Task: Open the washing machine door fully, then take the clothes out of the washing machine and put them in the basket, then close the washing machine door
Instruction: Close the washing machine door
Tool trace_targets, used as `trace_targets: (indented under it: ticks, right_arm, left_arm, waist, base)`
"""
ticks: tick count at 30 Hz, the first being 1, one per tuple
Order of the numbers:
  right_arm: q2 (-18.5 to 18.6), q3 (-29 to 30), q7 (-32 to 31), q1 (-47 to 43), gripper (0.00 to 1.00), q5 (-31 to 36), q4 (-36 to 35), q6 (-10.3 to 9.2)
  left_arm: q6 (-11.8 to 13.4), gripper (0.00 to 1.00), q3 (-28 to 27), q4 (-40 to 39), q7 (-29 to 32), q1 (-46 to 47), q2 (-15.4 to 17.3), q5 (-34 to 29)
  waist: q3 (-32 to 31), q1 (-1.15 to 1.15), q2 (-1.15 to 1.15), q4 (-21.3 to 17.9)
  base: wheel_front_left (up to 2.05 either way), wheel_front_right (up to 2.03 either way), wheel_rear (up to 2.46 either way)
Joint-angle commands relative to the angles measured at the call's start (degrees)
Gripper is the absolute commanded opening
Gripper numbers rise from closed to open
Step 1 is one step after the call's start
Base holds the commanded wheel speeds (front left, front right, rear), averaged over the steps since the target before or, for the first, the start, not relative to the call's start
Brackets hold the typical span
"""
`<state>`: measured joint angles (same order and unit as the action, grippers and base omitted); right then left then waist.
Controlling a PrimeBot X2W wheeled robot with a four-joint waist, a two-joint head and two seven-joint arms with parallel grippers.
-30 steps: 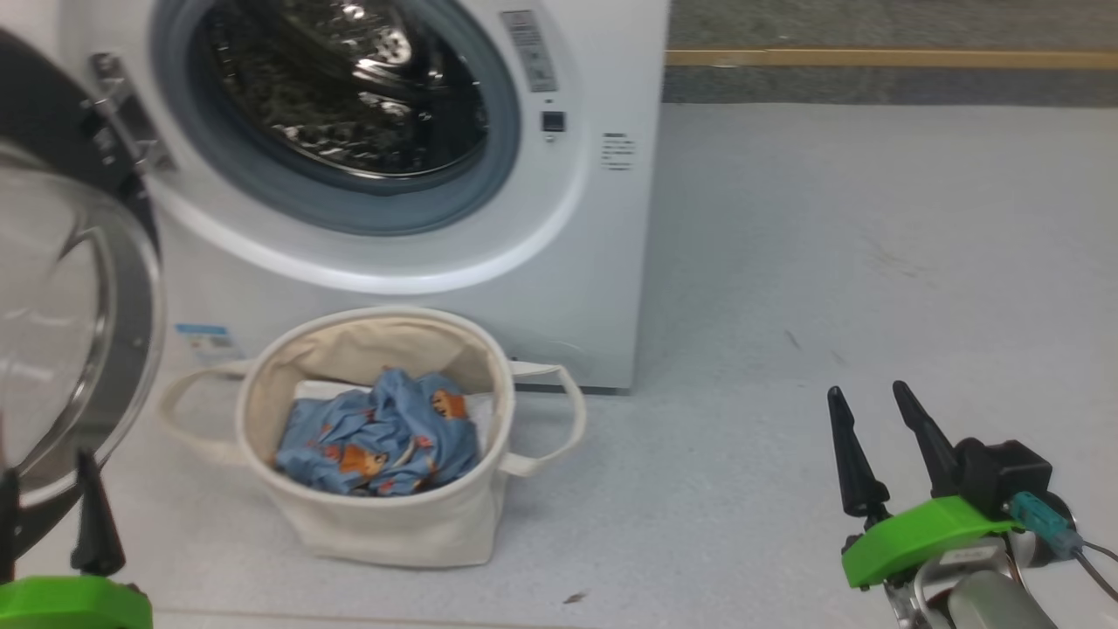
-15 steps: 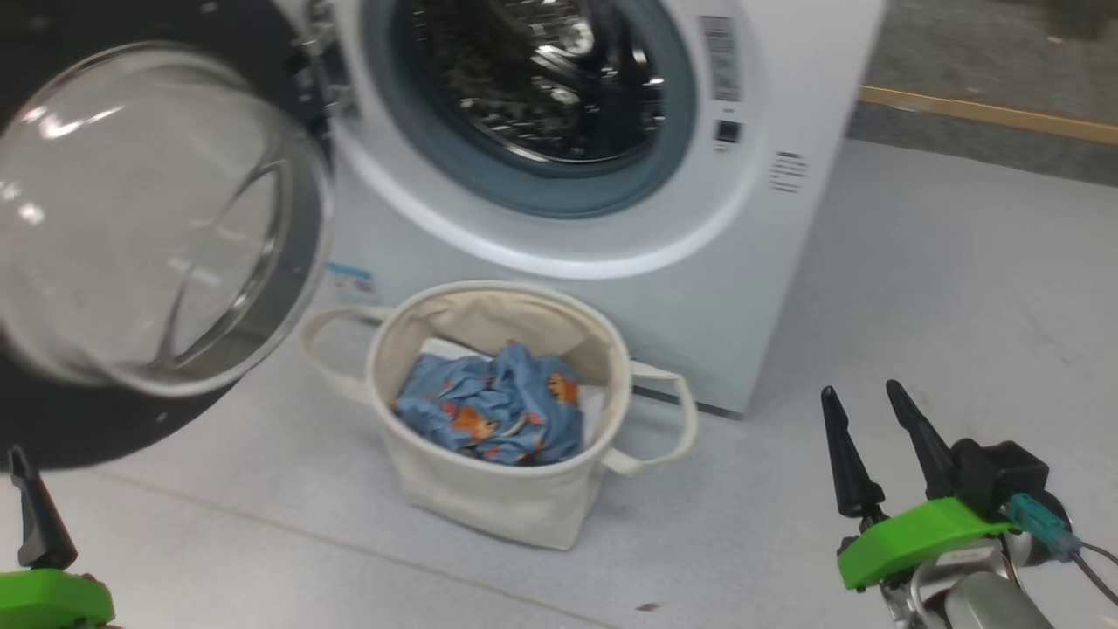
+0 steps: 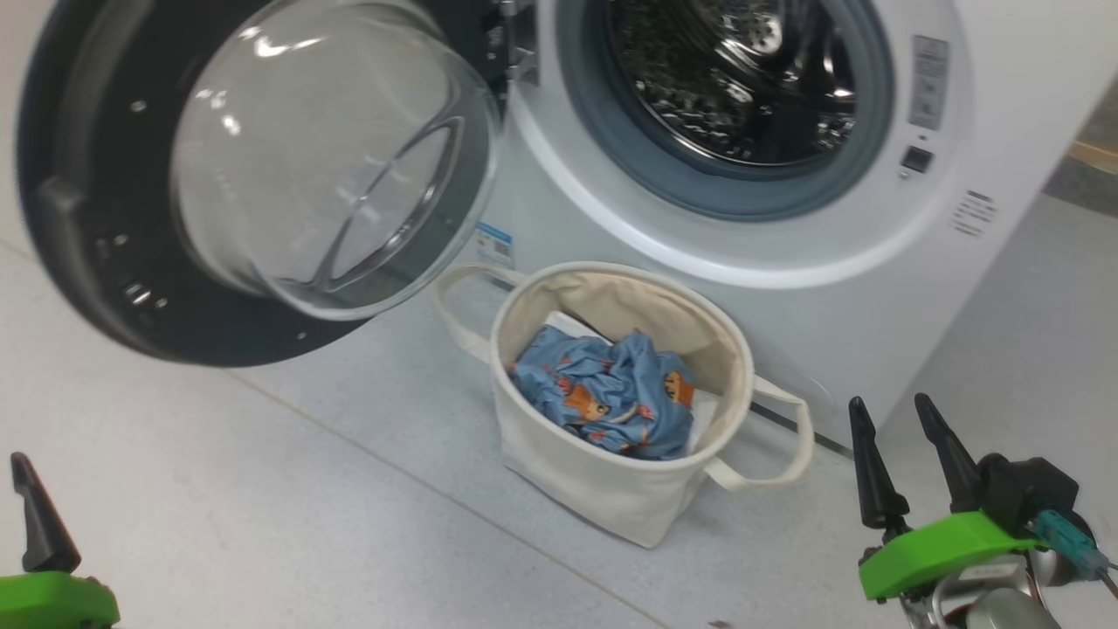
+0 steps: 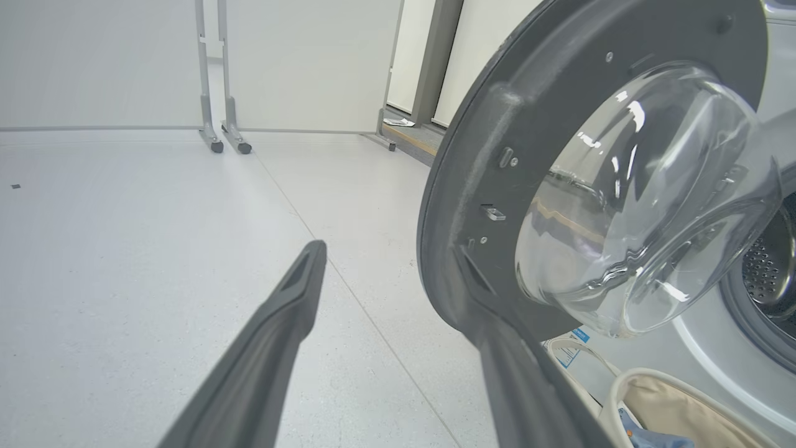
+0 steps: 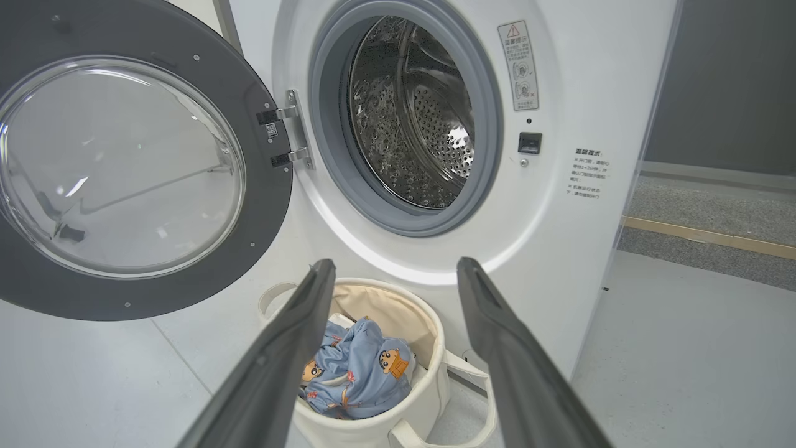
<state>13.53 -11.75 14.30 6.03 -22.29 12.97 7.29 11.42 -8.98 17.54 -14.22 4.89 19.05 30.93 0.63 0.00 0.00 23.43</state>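
Found washing machine door (image 3: 79, 288) swung wide, drum apparently bare, blue cartoon-print clothes (image 3: 611, 397) in canvas basket (image 3: 594, 489) before the washing machine (image 3: 873, 297). Found left gripper (image 4: 388, 255) and right gripper (image 3: 889, 402) with jaws apart, empty (only door-closing seemingly left).

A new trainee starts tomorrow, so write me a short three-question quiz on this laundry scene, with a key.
1. True or false: the washing machine door stands open.
2. Where do the clothes lie? A) in the drum B) in the basket C) on the floor
3. Fill the gap: the right pincer is open and holds ____.
Key: 1 true; 2 B; 3 nothing.
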Motion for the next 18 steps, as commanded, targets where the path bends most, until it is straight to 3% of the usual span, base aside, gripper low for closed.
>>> trace_targets:
  ticks: [1, 9, 18]
  right_arm:
    - [0.9, -0.8, 0.7, 1.0, 1.0, 0.0, -2.2, 0.2]
    - [0.8, -1.3, 0.7, 1.3, 1.0, 0.3, -2.4, 0.2]
    - [1.0, -2.2, 0.7, 2.3, 1.0, 0.1, -2.5, 0.2]
  left_arm:
    - [0.3, 1.0, -2.8, -1.3, -0.3, 3.0, 1.7, 0.0]
    - [-0.1, 1.0, -2.7, -0.7, -0.5, 3.7, 1.3, -0.1]
    - [-1.4, 1.0, -3.8, -0.3, -0.5, 4.5, 0.9, 2.0]
  waist:
    - [-0.1, 0.0, 0.0, 1.4]
    - [0.1, 0.0, 0.0, 3.8]
    - [1.0, 0.0, 0.0, 3.2]
  base:
    - [0.0, 0.0, 0.0]
    - [0.0, 0.0, 0.0]
    - [0.0, 0.0, 0.0]
